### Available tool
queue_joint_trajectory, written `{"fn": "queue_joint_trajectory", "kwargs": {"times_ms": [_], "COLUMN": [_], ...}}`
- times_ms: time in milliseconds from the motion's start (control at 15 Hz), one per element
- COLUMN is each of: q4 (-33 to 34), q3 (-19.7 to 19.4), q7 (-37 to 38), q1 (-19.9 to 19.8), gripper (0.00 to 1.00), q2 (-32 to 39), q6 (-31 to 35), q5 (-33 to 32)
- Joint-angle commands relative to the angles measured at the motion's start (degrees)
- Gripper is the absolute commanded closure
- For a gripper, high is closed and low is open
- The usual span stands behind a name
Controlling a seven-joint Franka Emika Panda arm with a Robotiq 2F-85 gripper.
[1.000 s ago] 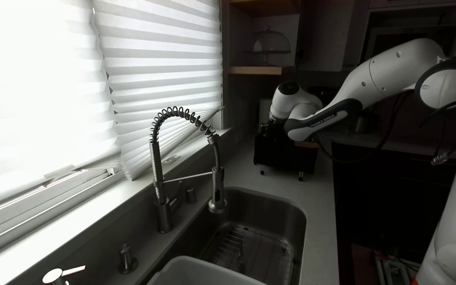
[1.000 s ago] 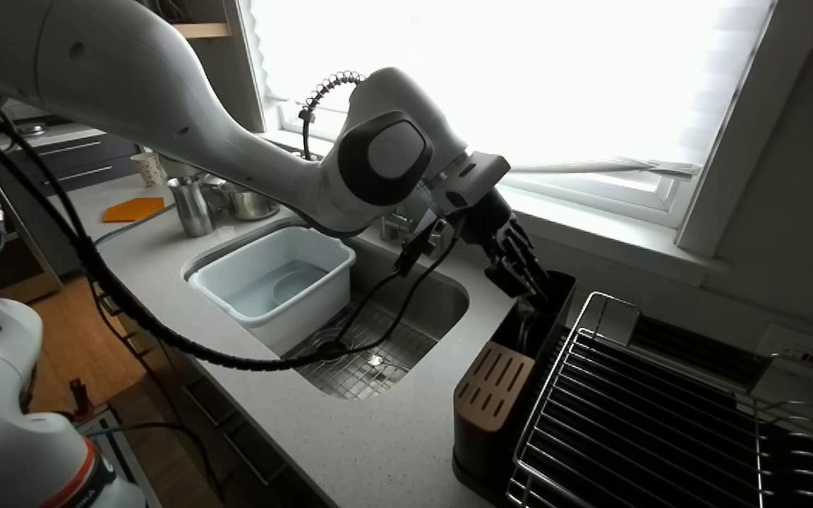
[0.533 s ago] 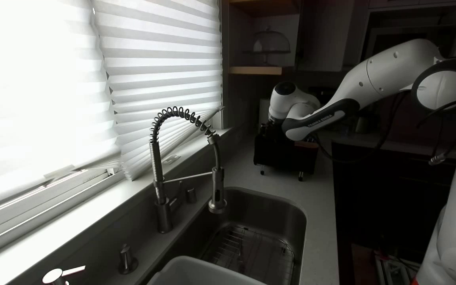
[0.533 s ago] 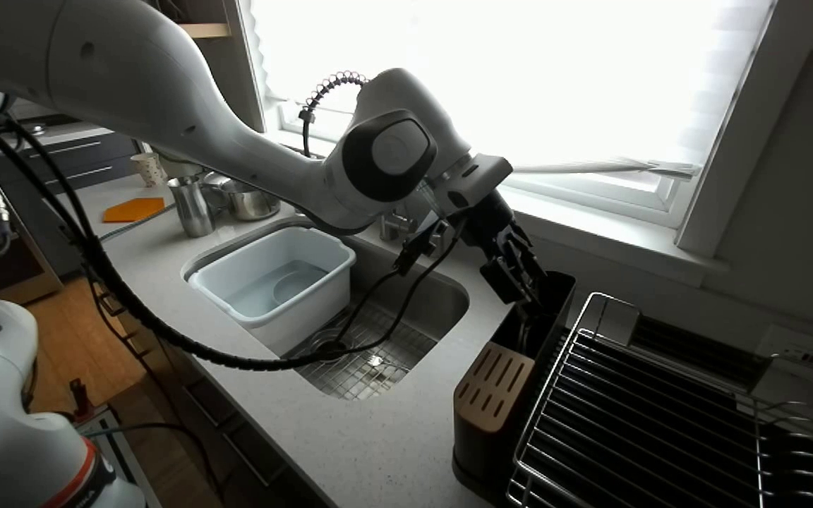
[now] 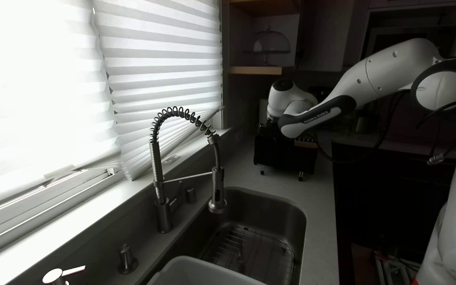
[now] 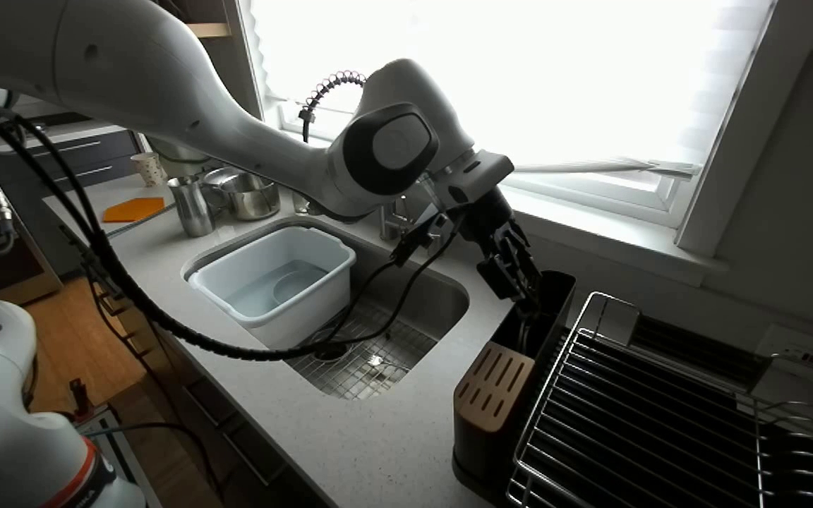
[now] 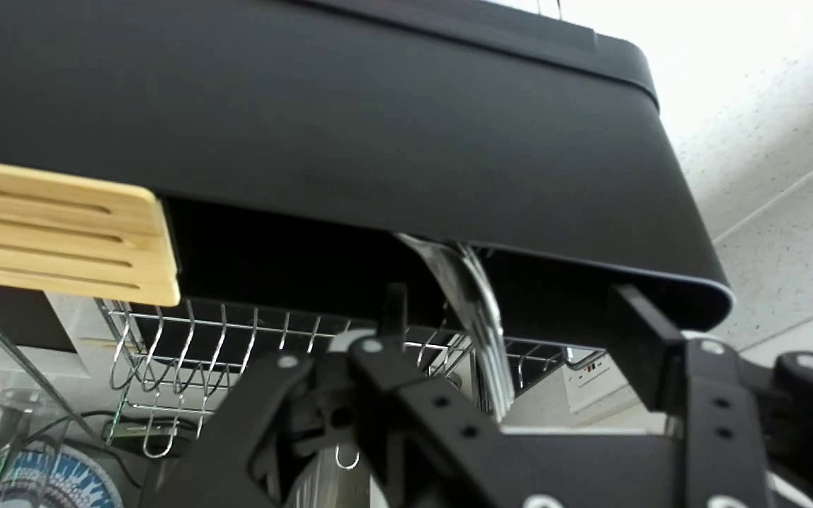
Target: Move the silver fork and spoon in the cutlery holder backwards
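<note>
The black cutlery holder [image 6: 476, 443] stands beside the dish rack, with a slotted wooden lid [image 6: 495, 384] on its near end; it is also in the wrist view [image 7: 350, 134]. A silver fork [image 7: 488, 331] leans out of its open part, tines towards the camera. Silver metal right against it may be the spoon; I cannot tell them apart. Part of the cutlery shows in an exterior view [image 6: 524, 337], its top hidden by my gripper [image 6: 528, 300]. In the wrist view my gripper [image 7: 512, 307] is open, fingers either side of the cutlery, apart from it, fingertips over the holder's opening.
A wire dish rack [image 6: 632, 395] stands right beside the holder. The sink [image 6: 449, 289] with a white tub [image 6: 315, 303] is on the other side. A tall spring faucet [image 5: 157, 170] stands by the window. The window sill [image 6: 604, 226] runs behind the holder.
My gripper has shifted slightly over the holder; it now covers the top of the cutlery in an exterior view. The forearm and cable have moved a little. The holder has not moved.
</note>
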Motion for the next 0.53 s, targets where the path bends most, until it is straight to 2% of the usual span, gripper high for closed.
{"fn": "queue_joint_trajectory", "kwargs": {"times_ms": [0, 67, 133, 467], "q4": [1.6, 1.7, 1.9, 2.8], "q3": [-1.2, -1.3, -1.3, -1.6], "q7": [-2.0, -2.1, -2.1, -2.7], "q1": [1.4, 1.5, 1.5, 1.7], "gripper": [0.32, 0.38, 0.49, 0.9], "q2": [1.2, 1.2, 1.3, 1.4], "q6": [-2.2, -2.4, -2.9, -4.4], "q5": [3.2, 3.5, 3.8, 4.9]}}
